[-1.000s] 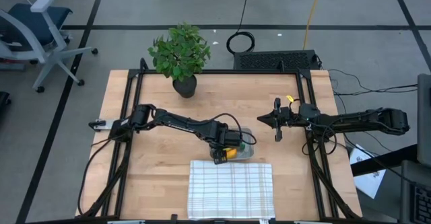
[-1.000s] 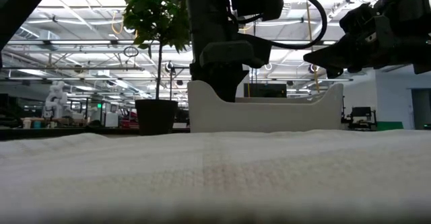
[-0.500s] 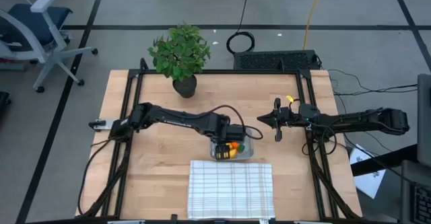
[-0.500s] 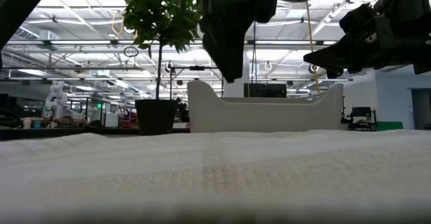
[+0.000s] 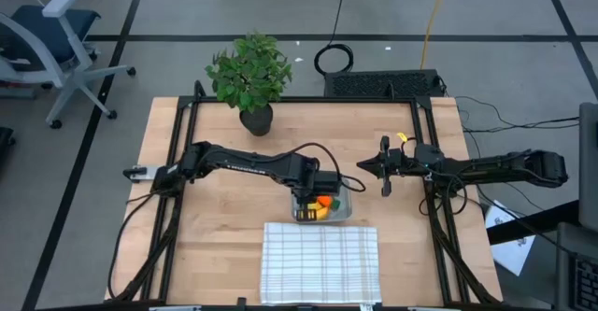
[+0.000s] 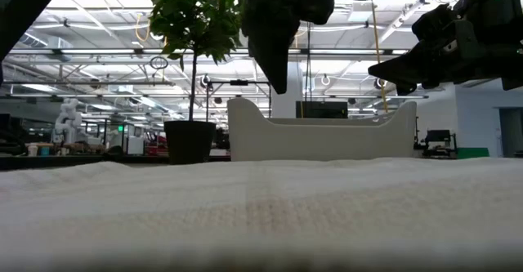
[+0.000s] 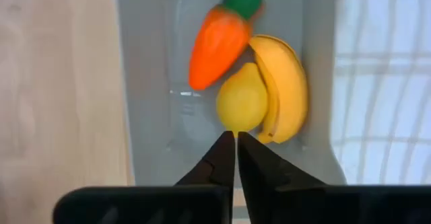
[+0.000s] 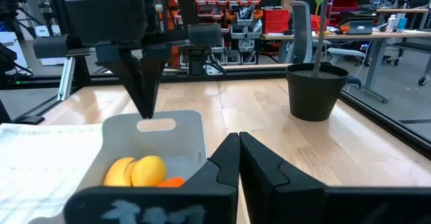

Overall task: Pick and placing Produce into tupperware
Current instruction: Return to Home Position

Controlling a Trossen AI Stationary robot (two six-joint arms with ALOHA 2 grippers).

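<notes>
high view: left gripper (image 5: pixel 314 188) hangs over the tupperware (image 5: pixel 347 210), which sits just beyond the checked cloth (image 5: pixel 320 262). right gripper (image 5: pixel 363 168) waits apart, toward the table's (image 5: pixel 187 255) right side.
low view: left fingers pinched together above the container rim, holding nothing.
left wrist view: carrot (image 7: pixel 217 41), lemon (image 7: pixel 242 103) and banana (image 7: pixel 288 83) lie touching inside.
right wrist view: its fingers meet, empty.
judgement: loading looks complete, so the left arm is free to retreat.

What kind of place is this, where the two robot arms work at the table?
Probably a robotics lab in a large open hall: the wooden table stands on a taped floor, an office chair stands nearby, and shelves with red bins fill the background.
</notes>
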